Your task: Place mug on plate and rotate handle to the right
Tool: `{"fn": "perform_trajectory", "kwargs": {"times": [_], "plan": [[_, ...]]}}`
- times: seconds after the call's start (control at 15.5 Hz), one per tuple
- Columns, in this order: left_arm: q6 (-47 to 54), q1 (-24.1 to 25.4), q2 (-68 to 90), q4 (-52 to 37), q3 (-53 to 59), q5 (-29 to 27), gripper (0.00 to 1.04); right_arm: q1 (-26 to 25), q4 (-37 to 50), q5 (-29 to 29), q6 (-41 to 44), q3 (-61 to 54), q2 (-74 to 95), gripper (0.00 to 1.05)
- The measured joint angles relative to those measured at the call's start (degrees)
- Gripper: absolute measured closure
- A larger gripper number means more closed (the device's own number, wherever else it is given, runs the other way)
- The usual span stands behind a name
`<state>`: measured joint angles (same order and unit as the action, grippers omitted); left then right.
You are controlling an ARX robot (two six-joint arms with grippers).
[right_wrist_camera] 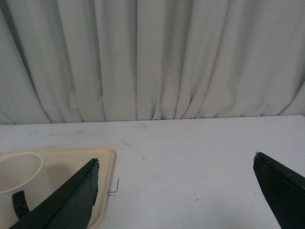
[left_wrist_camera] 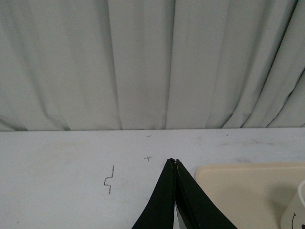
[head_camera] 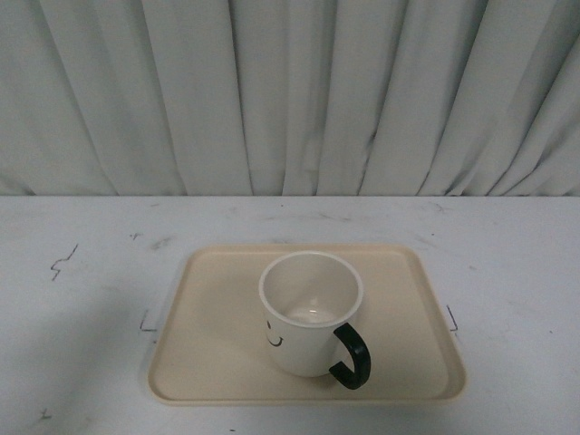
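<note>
On the white counter (head_camera: 91,272) the mug (head_camera: 310,313) sits on the plate (head_camera: 208,362), handle (head_camera: 352,356) at lower right; left jaws closed empty, right jaws wide open, empty: probably finish with a small, upright twist.

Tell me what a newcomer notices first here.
The white mug with a smiley face stands upright on the beige plate in the middle of the front view, its black handle angled toward the near right. A pleated pale curtain fills the upper half behind the table. In the wrist views, the left gripper is shut and the right gripper is wide open, neither holding anything.
</note>
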<state>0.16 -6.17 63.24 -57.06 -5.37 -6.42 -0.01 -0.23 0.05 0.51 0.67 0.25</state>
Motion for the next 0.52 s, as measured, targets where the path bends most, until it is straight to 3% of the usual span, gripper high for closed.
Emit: {"fn": "perform_trajectory", "kwargs": {"times": [0.13,0.26,0.52], "plan": [[0.0,1.31,-6.51,4.94,1.95,1.42,1.03,0.0,0.0,0.0,-0.02,0.0,0.0,0.06],[-0.04,6.03,-12.87,9.92,3.23,5.95,1.03,0.0,0.0,0.02,-0.02,0.0,0.0,0.06],[-0.13,6.14,-24.96,20.15,4.85,6.38,1.03,0.0,0.0,-0.04,-0.02,0.0,0.0,0.06]]}}
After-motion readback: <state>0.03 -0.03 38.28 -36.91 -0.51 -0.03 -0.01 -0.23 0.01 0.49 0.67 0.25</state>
